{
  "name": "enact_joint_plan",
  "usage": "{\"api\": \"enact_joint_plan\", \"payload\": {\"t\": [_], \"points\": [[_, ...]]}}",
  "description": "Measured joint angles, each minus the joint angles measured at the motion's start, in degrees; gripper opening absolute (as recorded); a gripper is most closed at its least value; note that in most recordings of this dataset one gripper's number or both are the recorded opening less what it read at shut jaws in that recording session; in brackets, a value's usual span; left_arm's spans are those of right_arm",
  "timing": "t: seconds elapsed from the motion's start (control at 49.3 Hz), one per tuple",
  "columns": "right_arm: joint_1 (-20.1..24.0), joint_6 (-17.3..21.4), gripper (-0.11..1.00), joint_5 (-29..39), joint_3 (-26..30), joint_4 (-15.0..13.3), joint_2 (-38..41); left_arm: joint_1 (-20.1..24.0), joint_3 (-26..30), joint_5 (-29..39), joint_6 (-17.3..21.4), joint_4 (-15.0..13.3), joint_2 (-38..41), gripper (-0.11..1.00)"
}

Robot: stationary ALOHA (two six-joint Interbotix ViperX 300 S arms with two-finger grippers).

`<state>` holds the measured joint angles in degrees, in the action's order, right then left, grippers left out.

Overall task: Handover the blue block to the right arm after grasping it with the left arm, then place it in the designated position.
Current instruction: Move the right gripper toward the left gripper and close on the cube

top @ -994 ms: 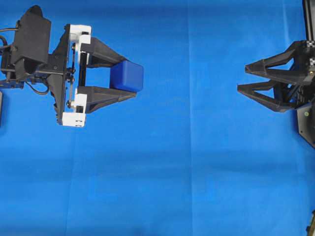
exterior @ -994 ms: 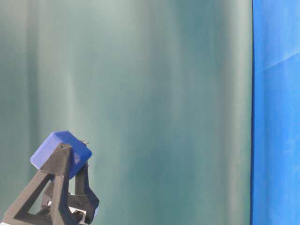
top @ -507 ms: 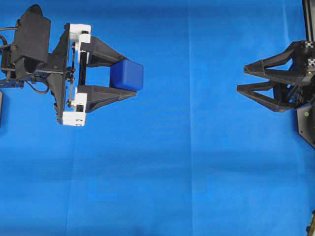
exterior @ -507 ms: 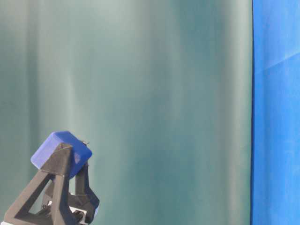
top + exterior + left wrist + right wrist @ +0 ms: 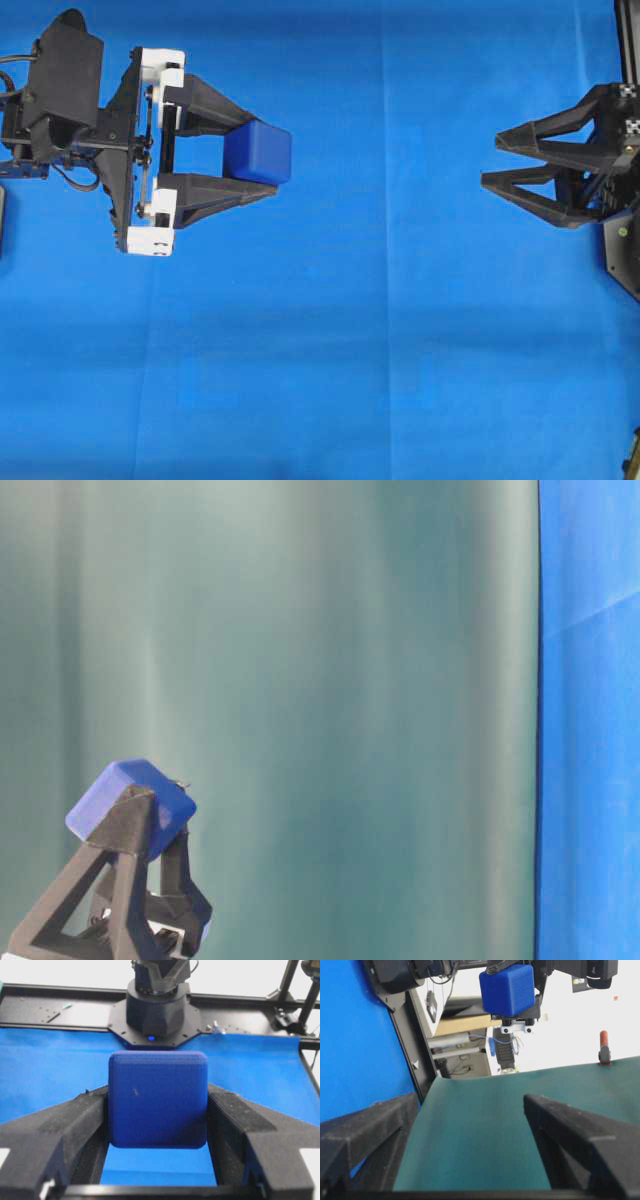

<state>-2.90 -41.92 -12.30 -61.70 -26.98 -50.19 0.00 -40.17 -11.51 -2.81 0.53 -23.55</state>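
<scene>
Left gripper point(image 5: 268, 160) clamps the block point(image 5: 259, 152) (stiff, light, slightly rounded); right gripper point(image 5: 492, 160), jaws wide, should probably pinch its exposed flat faces.

Matt blue block point(image 5: 157, 1100) with finely grained faces, rough black claw pads point(image 5: 232, 1115), smooth blue cloth point(image 5: 380, 330)

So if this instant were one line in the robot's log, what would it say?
left gripper: shut on block, held up | right gripper: open, empty, facing it across a gap | handover: not yet made
</scene>
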Motion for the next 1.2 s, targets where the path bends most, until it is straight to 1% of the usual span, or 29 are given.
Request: {"api": "enact_joint_plan", "payload": {"t": [0.223,0.466,0.75,0.953,1.196], "points": [[0.00,0.00,0.96,-0.97,0.44,0.00,1.05,0.00,0.00,-0.09,0.00,0.09,0.00,0.49],[0.00,-0.18,0.96,-3.25,4.22,-0.53,7.21,0.00,0.00,0.00,0.00,0.09,0.00,0.49],[0.00,-0.26,0.96,-7.21,12.48,-2.81,18.46,0.09,0.00,0.00,-0.09,0.09,-0.09,0.49],[0.00,-0.53,0.96,-7.47,19.42,-3.43,25.75,0.00,-0.09,-0.09,-0.09,0.09,-0.09,0.49],[0.00,-3.08,0.96,-7.56,27.07,-3.78,34.01,0.09,-0.09,-0.09,-0.09,0.09,-0.09,0.49]]}}
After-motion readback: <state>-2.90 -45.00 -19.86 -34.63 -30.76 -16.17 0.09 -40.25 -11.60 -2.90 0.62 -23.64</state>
